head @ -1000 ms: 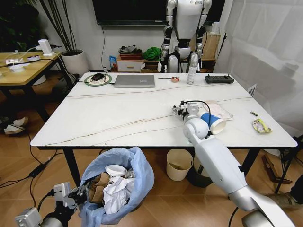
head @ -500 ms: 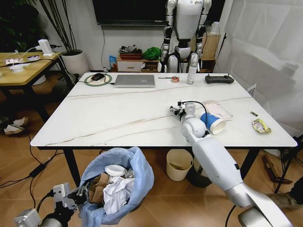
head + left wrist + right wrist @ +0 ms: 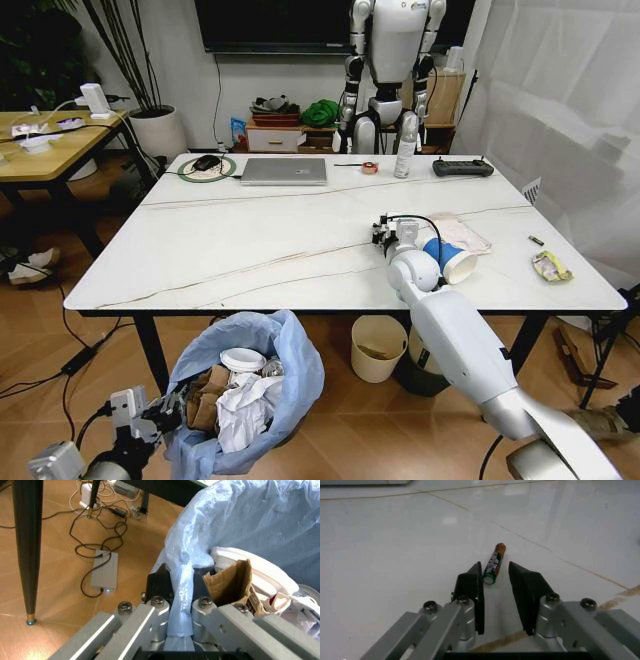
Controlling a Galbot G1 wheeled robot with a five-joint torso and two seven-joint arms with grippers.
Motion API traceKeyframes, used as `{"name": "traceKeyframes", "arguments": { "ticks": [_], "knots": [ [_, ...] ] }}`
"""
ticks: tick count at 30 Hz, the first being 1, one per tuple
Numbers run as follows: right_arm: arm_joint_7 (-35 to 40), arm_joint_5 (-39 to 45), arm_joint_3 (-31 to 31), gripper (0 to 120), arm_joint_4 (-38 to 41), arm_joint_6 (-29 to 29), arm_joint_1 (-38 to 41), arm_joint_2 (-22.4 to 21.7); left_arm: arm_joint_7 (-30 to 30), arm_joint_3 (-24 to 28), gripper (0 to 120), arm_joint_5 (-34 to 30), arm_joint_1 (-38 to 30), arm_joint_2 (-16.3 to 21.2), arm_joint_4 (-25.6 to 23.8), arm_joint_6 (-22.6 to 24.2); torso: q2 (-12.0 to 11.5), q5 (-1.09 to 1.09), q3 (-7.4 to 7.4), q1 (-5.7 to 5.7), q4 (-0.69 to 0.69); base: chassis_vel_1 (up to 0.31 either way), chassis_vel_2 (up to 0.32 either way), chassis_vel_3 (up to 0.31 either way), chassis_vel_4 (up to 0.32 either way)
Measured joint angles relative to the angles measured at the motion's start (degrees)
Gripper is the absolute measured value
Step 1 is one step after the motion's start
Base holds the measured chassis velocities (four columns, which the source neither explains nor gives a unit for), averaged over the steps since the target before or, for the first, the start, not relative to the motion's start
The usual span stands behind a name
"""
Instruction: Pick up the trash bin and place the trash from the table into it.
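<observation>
The trash bin [image 3: 252, 388], lined with a bulging light-blue bag, hangs low in front of the table [image 3: 230, 250], holding cardboard [image 3: 227, 583], tissues and a white lid. My left gripper [image 3: 181, 592] is shut on its bagged rim [image 3: 179, 570]. My right gripper [image 3: 495, 572] is closing just above the tabletop, a small battery [image 3: 494, 563] lying with its near end between the fingertips. In the head view, the right gripper [image 3: 386, 234] is right of the table's centre. A blue-white cup [image 3: 448, 258], a flat packet [image 3: 462, 232] and a wrapper [image 3: 551, 265] lie to its right.
At the table's far side are a silver laptop [image 3: 285, 171], a spray bottle [image 3: 406, 150], a black controller [image 3: 463, 168] and a tape roll [image 3: 370, 167]. A cream bin [image 3: 378, 347] stands under the table. A wooden table [image 3: 50, 140] is at left.
My right gripper drifted slightly left, then back right, staying low over the tabletop. The left gripper and the bin have stayed put.
</observation>
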Motion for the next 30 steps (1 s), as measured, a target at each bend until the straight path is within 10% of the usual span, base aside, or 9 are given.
{"name": "traceKeyframes", "arguments": {
  "ticks": [13, 20, 30],
  "knots": [
    [0.26, 3.78, -0.30, 0, 3.76, -0.56, -0.34, -1.19, -0.06, -0.07, 0, -0.09, 0.12, 0.16, -0.39, 0.00, 0.00, -0.01, 0.00, 0.00, 0.01, 0.000, 0.000, 0.000, 0.000],
    [-5.99, 25.99, -4.77, 0, 28.89, -0.49, -4.89, -11.02, -0.07, 0.02, 0, -0.17, 0.26, 0.39, -0.56, 0.00, 0.00, -0.01, -0.01, 0.00, 0.00, 0.000, 0.000, 0.000, 0.000],
    [-14.45, 32.05, -19.41, 0, 49.16, 3.33, -7.27, -19.44, -0.07, -0.23, 0, -0.19, 0.38, 0.10, -0.84, 0.00, 0.01, -0.01, -0.01, -0.01, 0.01, 0.000, 0.000, 0.000, 0.000]
  ]
}}
